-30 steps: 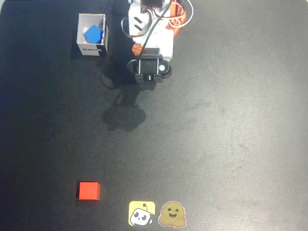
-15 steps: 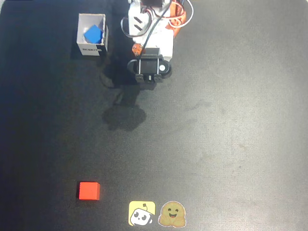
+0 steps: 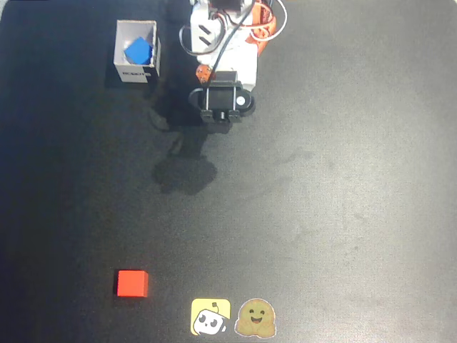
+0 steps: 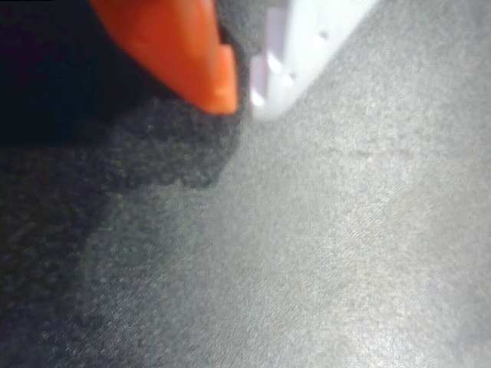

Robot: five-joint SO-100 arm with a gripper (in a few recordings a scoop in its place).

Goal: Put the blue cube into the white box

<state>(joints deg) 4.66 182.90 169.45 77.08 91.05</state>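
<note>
To the gripper's right: blue cube [image 3: 138, 51] inside white box [image 3: 136, 51], task looks done.
Cube: judged light, rigid, smooth-faced; best taken across two opposite flat sides. Gripper: orange and white tips nearly pressed together, holding nothing, over bare table [image 3: 321, 214].

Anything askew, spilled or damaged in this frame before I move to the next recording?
Only one small thing: the blue cube lies tilted inside the white box, corner-up, not flat. The red cube sits squarely on the table. Nothing looks spilled or damaged.
</note>
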